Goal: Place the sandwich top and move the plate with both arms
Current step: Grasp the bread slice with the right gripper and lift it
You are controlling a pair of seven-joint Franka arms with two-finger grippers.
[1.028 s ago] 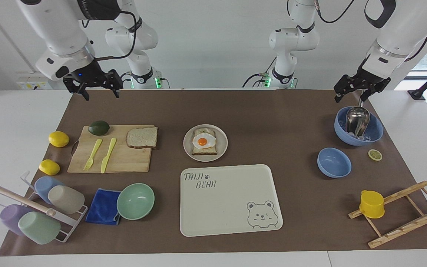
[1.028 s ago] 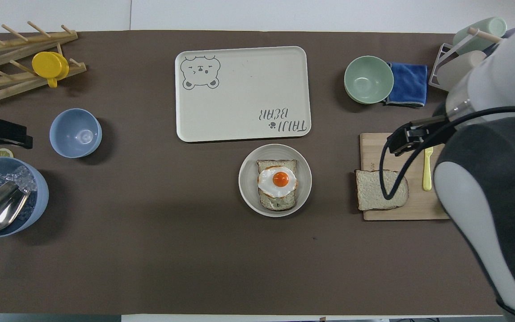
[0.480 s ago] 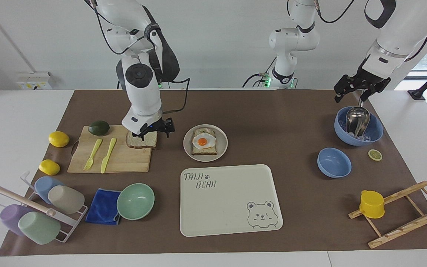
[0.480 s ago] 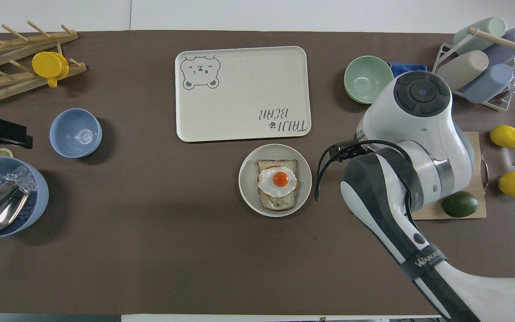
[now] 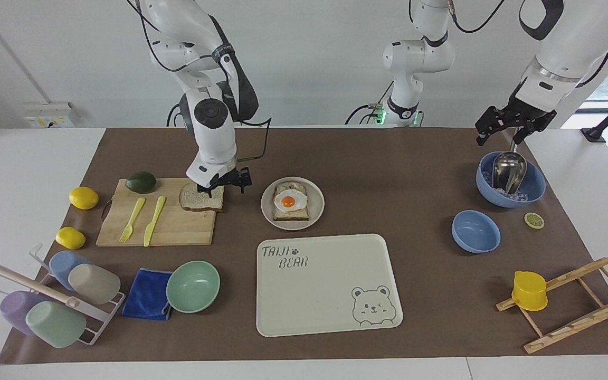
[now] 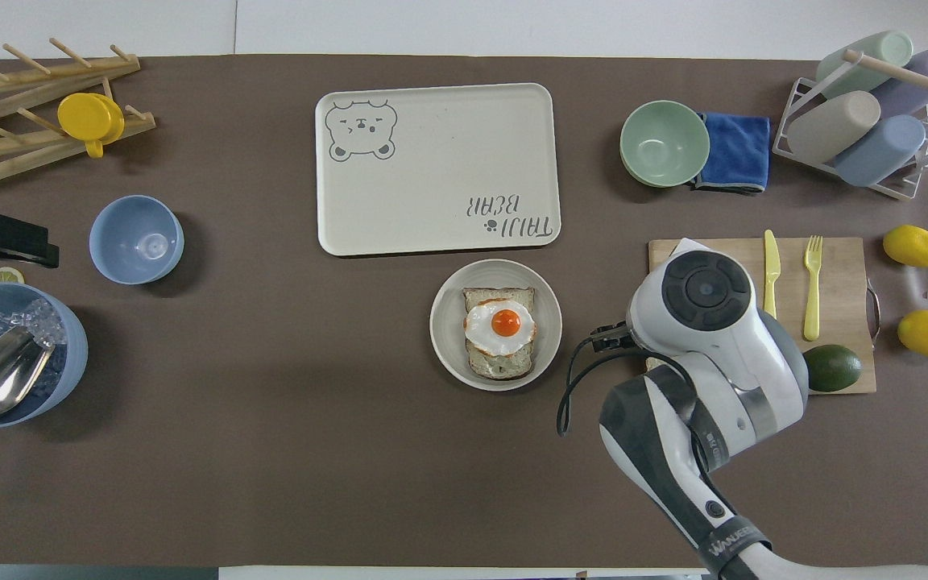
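My right tool is hanging down over the sandwich top, at the slice's edge nearest the plate. The facing view is showing its black fingers spread apart, one over the bread and one off its edge; I cannot tell whether they are touching the bread. In the overhead view my own right arm is covering that tool and nearly all of the slice, so only the facing view is giving me the bread, lying flat on the cutting board beside the plate, toward the right arm's end of the surface.

The plate is carrying a slice with a fried egg. Just farther from me than the plate, the tray is reading "TAIJI BEAR" beside a bear face. In the overhead view a band on my right arm is showing letters.

My left tool is waiting above the blue bowl holding the metal scoop, well apart from the plate, its fingers parted and empty. The overhead view is cutting it off at the frame's edge.
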